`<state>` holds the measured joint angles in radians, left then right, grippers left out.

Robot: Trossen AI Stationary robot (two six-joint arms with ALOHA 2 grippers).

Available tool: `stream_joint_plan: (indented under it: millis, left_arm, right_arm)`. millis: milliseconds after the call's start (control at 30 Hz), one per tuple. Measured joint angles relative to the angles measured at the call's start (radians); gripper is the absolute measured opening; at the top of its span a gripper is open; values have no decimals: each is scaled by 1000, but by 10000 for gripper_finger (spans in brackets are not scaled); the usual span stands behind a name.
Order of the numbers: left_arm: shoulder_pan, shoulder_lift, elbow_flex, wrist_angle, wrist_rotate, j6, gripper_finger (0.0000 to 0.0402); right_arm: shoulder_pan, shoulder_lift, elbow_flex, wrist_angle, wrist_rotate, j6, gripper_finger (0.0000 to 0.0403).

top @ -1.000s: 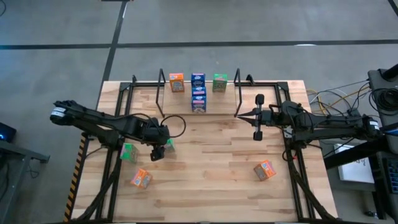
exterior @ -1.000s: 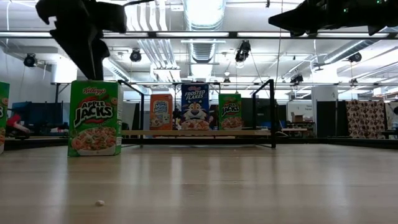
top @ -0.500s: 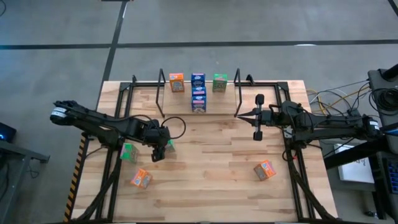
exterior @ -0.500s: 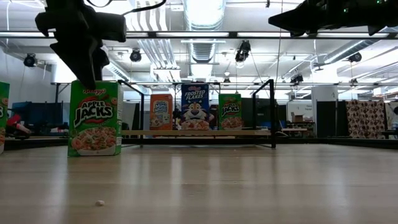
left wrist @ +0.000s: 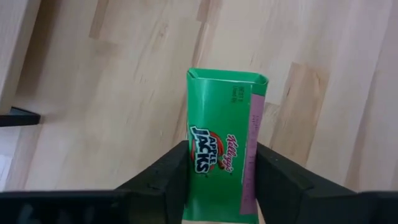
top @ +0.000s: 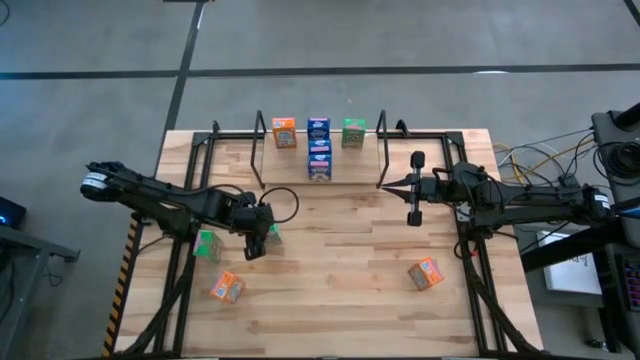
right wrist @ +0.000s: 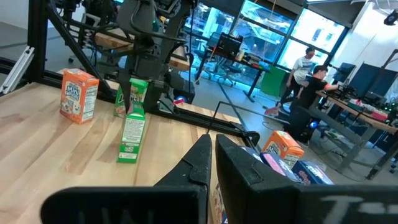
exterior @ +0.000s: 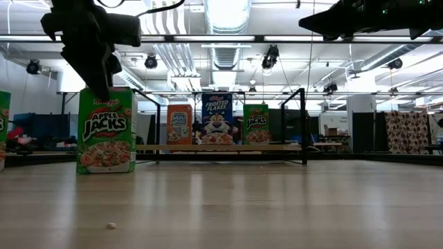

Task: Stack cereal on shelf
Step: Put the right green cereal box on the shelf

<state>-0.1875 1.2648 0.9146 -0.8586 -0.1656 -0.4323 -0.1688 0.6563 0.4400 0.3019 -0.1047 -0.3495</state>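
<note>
Left gripper (top: pixel 262 238) sits left of centre in the high view, down over a green cereal box (left wrist: pixel 222 163). Wrist view shows both fingers (left wrist: pixel 163 180) pressed flat against the box's two sides, so it's clamped on that box. In the low view the same Apple Jacks box (exterior: pixel 105 130) stands upright on the table (top: pixel 340 250) at the left of frame, with the gripper coming down onto its top edge.

Right gripper (top: pixel 415 187) hangs right of centre in the high view, just beside the shelf's right hoop, fingers pinched together, holding nothing.

Shelf (top: pixel 382 140) runs along the upper middle of the high view. On or at it: an orange box (top: pixel 284 132), a blue box (top: pixel 319 128) and a green box (top: pixel 353 132) in a row, plus two more blue boxes lined up just in front of the middle one.

Loose on the table: a second green box (top: pixel 207 244) left of the clamped one, an orange box (top: pixel 226 287) at lower left, another orange box (top: pixel 426 273) at lower right.
</note>
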Motion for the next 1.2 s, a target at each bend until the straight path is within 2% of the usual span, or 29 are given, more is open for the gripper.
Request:
stream_joint_plan:
  millis: [233, 400, 533, 767, 967, 1200]
  left_arm:
    - [0, -1, 6, 87, 14, 2, 129]
    - [0, -1, 65, 157, 18, 58, 130]
    - [0, -2, 123, 251, -28, 158, 130]
    - [9, -2, 184, 478, -165, 429, 130]
    - [72, 6, 204, 661, -177, 592, 130]
    - [188, 78, 204, 798, -177, 634, 130]
  right_arm:
    - [0, -28, 0, -12, 0, -1, 13]
    - [0, -66, -10, -19, -6, -1, 13]
    - [0, -82, -17, -19, -8, -2, 13]
    - [0, -86, -17, -18, -8, -14, 13]
    - [0, -86, -17, -2, -23, -38, 13]
    - [1, -89, -17, 6, -90, -84, 13]
